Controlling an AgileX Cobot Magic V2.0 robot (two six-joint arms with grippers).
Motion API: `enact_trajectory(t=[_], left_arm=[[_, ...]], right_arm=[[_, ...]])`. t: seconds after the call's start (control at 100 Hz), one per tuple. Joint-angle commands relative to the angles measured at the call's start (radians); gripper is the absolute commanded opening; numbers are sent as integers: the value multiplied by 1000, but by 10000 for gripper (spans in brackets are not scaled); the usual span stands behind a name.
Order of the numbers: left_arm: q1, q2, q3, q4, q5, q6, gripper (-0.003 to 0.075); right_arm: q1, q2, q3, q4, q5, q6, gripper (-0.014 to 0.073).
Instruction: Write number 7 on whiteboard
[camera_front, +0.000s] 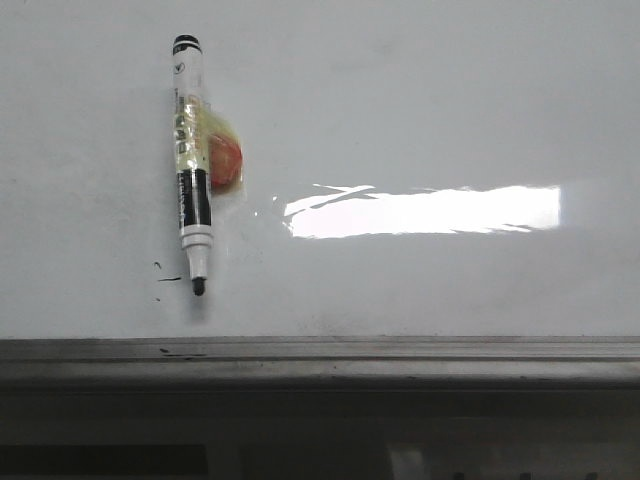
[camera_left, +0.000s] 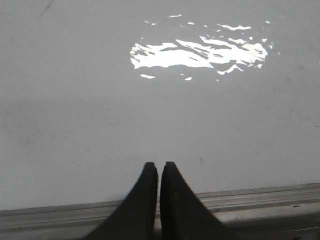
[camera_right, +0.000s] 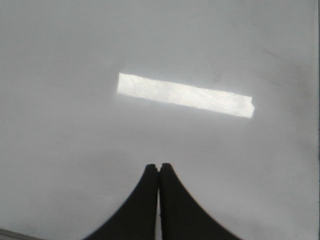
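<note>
While the front view takes in the whiteboard (camera_front: 420, 120) lying flat and glossy, a marker (camera_front: 192, 165) rests on it, uncapped, its black end cap far from the camera and its dark tip (camera_front: 199, 287) toward the near edge; a strip of clear tape wraps the barrel, and a small orange-red round piece (camera_front: 225, 165) sits pressed against the barrel's right side under that tape; just left of the tip lie a few short black dashes (camera_front: 168, 278), and no finished number 7 shows anywhere on the board; to the right of the marker a long bright glare (camera_front: 430, 210) stretches across the surface; nearer than the tip runs the grey metal ledge (camera_front: 400, 350) with a small dark smear; neither gripper appears in this view; from the left wrist view, the left gripper (camera_left: 159, 166) hangs with its two black fingers nearly pressed together, only a hairline slit between the tips, pinching nothing; beyond the fingertips lies bare white board (camera_left: 75, 110) with a rippled patch of glare, and the ledge (camera_left: 260, 195) passes beneath the fingers; from the right wrist view, the right gripper (camera_right: 159, 167) likewise has its fingers pressed together on nothing, and ahead of the tips a bright rectangular glare bar (camera_right: 185, 95) lies on the plain board (camera_right: 60, 130); the marker shows in neither wrist view.
</note>
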Motion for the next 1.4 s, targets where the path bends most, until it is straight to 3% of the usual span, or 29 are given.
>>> enact_trajectory(t=[0.0, 0.1, 0.21, 0.27, 0.34, 0.43, 0.54, 0.84, 0.97, 1.1, 1.23, 1.39], left_arm=[[2, -27, 22, -7, -62, -9, -20], [2, -27, 22, -15, -85, -9, -20], [2, -27, 22, -160, -127, -9, -20], [2, -27, 22, -366, -167, -9, -20], [2, -27, 22, -538, -188, -9, -20], [2, -27, 22, -681, -194, -9, -20], [2, -27, 22, -742, -194, -9, -20], [2, -27, 22, -742, -207, -9, -20], [2, -27, 22, -783, -227, -9, -20], [2, -27, 18, -850, -284, -9, -20], [2, -27, 1, -830, -219, -3, 2], [2, -2, -87, -648, -78, 1, 159]], right_arm=[[0, -7, 15, -15, -93, 1, -35], [0, -7, 15, -15, -93, 1, -35], [0, -7, 15, 22, -133, 1, -35], [0, -7, 15, 148, -172, 16, -35], [0, -7, 15, 411, -245, 53, -35], [0, -7, 15, 715, -280, 63, -35], [0, -7, 15, 882, -278, 63, -35], [0, -7, 15, 904, -176, 63, -35], [0, -7, 3, 1015, -190, 63, -34], [2, -7, -50, 966, -182, 37, -15], [4, -7, -159, 903, 8, -55, 69], [4, -5, -263, 897, 213, -209, 301]])
